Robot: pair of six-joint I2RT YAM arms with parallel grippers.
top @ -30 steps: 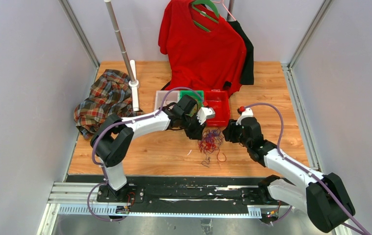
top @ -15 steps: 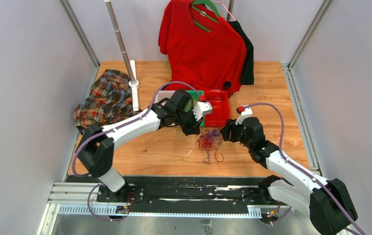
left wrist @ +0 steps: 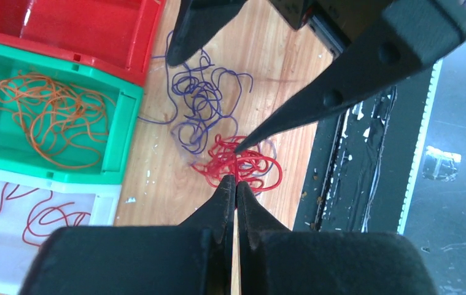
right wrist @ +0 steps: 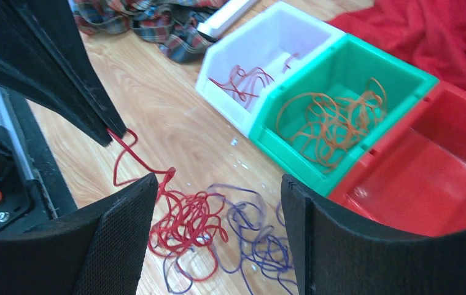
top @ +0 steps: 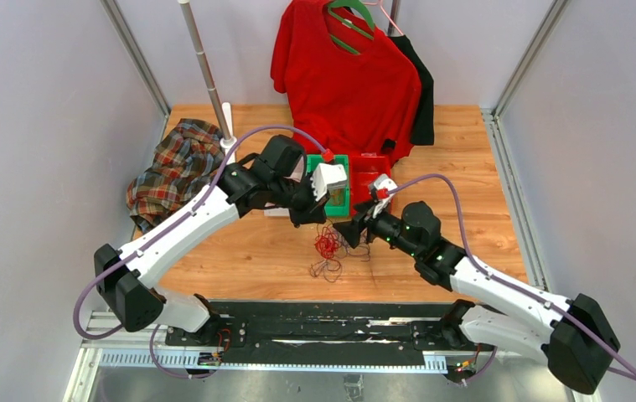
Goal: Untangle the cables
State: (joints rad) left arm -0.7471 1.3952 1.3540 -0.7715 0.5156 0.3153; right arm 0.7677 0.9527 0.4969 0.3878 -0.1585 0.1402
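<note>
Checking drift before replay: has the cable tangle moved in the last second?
Yes. The cable tangle has shifted left in the top view: it lay in front of the red bin, now it lies in front of the green bin.

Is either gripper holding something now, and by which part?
The left gripper pinches the red cable by one loop at the edge of its tangle. The right gripper is open, holding nothing.

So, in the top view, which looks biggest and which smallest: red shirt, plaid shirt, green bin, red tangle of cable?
1. red shirt
2. plaid shirt
3. green bin, though the left arm hides part of it
4. red tangle
</note>
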